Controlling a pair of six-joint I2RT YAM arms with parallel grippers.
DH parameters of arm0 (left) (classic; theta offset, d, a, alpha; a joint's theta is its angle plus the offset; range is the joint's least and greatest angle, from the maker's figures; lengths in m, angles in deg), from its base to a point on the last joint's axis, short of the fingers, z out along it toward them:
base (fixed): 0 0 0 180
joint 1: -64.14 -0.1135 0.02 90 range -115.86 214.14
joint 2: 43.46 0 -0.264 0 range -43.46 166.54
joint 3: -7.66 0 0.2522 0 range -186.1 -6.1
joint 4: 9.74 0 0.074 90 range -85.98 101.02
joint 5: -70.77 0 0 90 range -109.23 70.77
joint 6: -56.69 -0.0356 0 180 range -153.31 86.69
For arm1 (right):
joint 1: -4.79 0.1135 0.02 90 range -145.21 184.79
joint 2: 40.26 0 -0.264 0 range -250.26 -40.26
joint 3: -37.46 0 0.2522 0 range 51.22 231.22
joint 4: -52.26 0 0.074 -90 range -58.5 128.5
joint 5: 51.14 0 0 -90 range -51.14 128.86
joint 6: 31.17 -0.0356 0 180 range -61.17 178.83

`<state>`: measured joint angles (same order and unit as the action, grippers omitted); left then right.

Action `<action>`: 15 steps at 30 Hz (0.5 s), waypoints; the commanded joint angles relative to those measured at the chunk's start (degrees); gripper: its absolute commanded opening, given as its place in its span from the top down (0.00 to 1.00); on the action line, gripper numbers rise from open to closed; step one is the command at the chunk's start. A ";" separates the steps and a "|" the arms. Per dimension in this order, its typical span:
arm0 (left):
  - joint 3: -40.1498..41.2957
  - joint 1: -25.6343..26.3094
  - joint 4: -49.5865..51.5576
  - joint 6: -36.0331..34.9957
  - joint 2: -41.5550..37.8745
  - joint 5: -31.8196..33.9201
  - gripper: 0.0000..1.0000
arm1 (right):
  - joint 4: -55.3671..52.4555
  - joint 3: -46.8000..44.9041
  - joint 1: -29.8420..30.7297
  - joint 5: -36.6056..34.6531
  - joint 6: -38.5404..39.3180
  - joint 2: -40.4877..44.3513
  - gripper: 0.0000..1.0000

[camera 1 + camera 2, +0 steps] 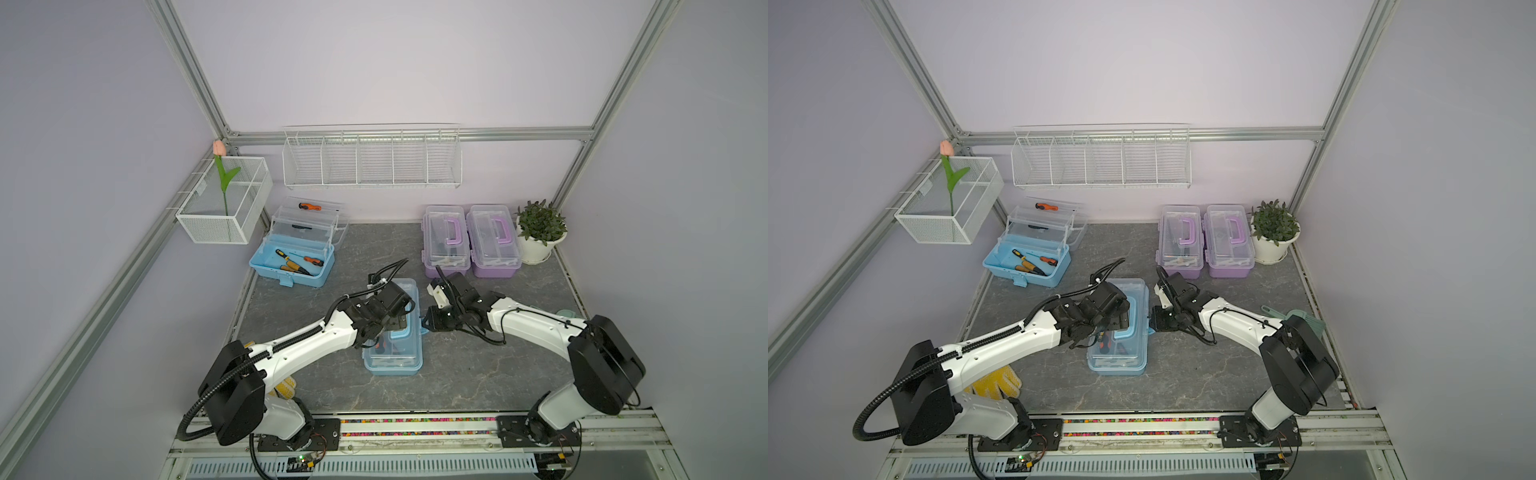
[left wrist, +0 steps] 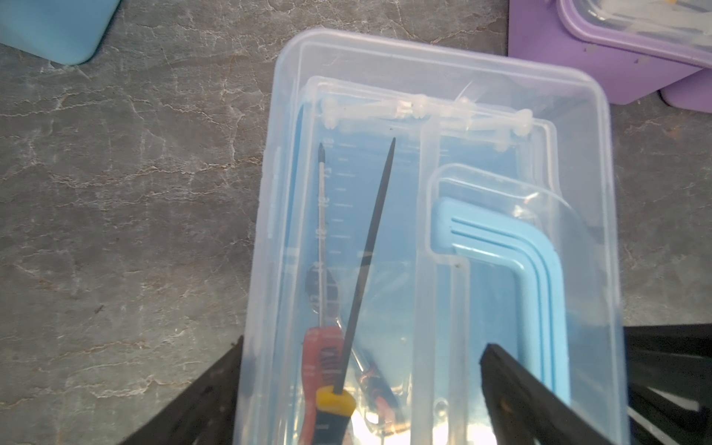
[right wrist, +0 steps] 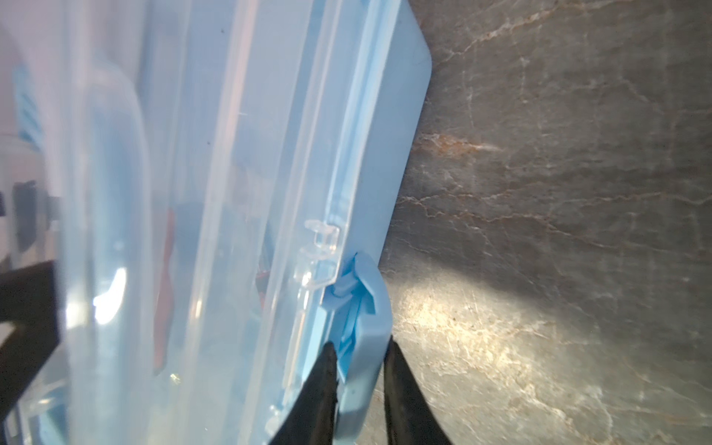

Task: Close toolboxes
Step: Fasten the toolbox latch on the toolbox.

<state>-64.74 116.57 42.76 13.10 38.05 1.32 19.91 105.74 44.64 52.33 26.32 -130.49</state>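
A light blue toolbox (image 1: 395, 361) lies mid-table with its clear lid (image 2: 443, 115) down over screwdrivers. My left gripper (image 2: 362, 389) is open above that lid. One finger (image 2: 215, 389) is at the lid's edge and the other is beside the blue handle (image 2: 539, 269). My right gripper (image 3: 358, 370) is shut on the box's blue front latch (image 3: 368, 308), pinching it at the box's side. Another light blue toolbox (image 1: 291, 266) stands open at the back left, with tools inside. Two purple toolboxes (image 1: 446, 241) (image 1: 494, 241) sit at the back right with lids down.
White wire baskets hang on the left wall (image 1: 224, 203) and the back wall (image 1: 372, 160). A potted plant (image 1: 540, 228) stands beside the purple boxes. Yellow gloves (image 1: 996, 384) lie by the left arm's base. A teal object (image 1: 1291, 316) lies behind the right arm.
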 commanded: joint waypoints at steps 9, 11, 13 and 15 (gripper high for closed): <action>1.63 0.84 5.64 -1.28 1.99 -3.51 0.07 | -5.08 1.26 -0.51 -2.25 2.18 3.47 0.83; 1.46 0.84 5.73 -1.26 2.07 -3.44 0.06 | -5.75 1.33 -0.54 -2.56 2.38 4.33 0.84; 1.45 0.84 5.78 -1.41 1.98 -3.42 0.06 | -6.33 1.38 -0.64 -2.74 2.45 5.06 0.84; 1.39 0.86 5.84 -1.41 1.90 -3.36 0.06 | -6.89 1.50 -0.68 -2.93 2.66 5.71 0.84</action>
<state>-64.74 116.57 42.76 12.99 38.05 1.35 14.91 105.87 43.97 49.12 26.84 -127.37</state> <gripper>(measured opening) 0.936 0.166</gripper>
